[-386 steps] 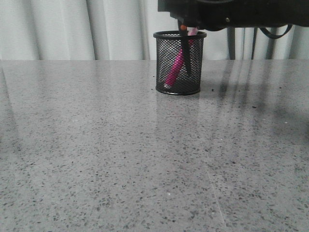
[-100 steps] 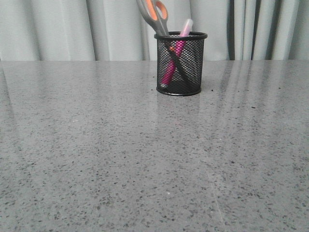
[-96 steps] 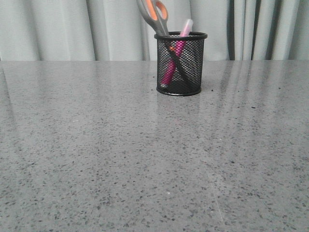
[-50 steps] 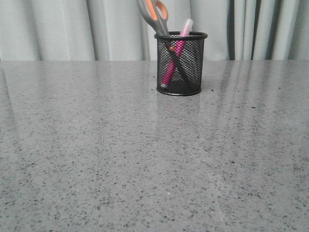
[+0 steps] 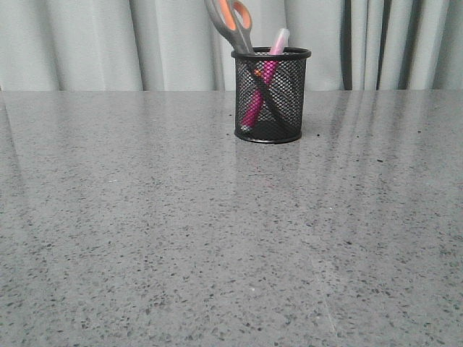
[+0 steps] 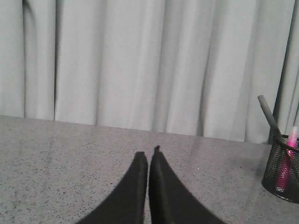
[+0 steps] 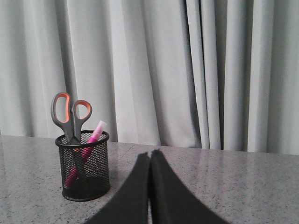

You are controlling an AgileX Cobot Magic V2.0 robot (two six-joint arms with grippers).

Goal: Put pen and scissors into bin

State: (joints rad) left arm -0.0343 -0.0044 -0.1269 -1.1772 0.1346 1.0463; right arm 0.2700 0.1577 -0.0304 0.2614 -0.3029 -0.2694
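The black mesh bin (image 5: 269,96) stands upright at the far middle of the table. The pink pen (image 5: 262,83) leans inside it, its clear cap above the rim. The scissors (image 5: 231,22) stand in it, blades down, grey and orange handles up. The bin also shows in the left wrist view (image 6: 282,164) and the right wrist view (image 7: 84,165), with pen (image 7: 88,149) and scissors (image 7: 70,114) inside. My left gripper (image 6: 148,155) is shut and empty, well apart from the bin. My right gripper (image 7: 150,154) is shut and empty, well apart from the bin. Neither gripper shows in the front view.
The grey speckled table (image 5: 217,231) runs back to pale pleated curtains (image 5: 87,43) close behind the bin.
3.9 s ago a dark arm hung over the bin's top; it has since withdrawn from the front view, leaving the scissors in the bin. Nothing has moved in the last second.
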